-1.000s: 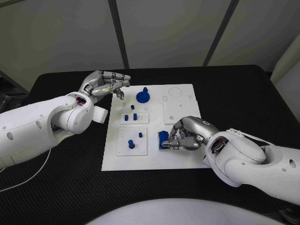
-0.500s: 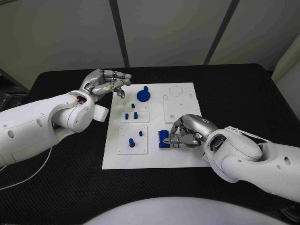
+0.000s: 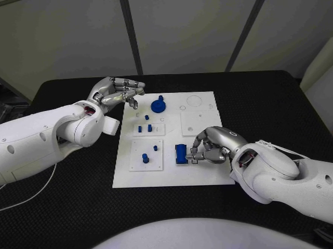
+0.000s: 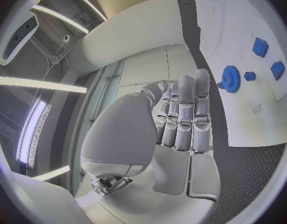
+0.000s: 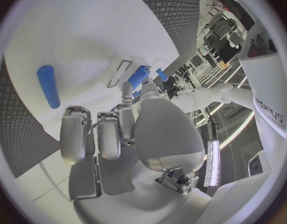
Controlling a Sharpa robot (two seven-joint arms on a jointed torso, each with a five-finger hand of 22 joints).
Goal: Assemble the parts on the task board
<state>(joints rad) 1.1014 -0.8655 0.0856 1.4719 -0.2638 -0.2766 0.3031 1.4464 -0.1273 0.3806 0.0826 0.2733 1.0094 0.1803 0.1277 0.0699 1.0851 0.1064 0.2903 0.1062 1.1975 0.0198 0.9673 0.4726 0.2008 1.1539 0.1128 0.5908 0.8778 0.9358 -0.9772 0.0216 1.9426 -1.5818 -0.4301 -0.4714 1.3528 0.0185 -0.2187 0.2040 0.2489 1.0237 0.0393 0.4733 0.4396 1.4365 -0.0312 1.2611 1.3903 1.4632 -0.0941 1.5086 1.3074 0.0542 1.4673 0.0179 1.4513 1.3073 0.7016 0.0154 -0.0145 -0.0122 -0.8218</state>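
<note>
The left hand (image 3: 119,93) hovers at the task board's (image 3: 200,174) far left corner, fingers curled on nothing. On the board are one blue gear (image 3: 159,107), five small blue pegs, and one blue block (image 3: 181,153) near its near edge. The right hand (image 3: 213,147), fingers curled, hovers just right of that block.

The task board (image 3: 200,174) lies in the middle of the table (image 3: 286,104). The left hand (image 3: 118,93) is held over the board's far left corner, just left of the round part (image 3: 159,107). The right hand (image 3: 213,146) is set at the near right, beside the long part (image 3: 181,153); small pegs (image 3: 145,158) stand left of it.
</note>
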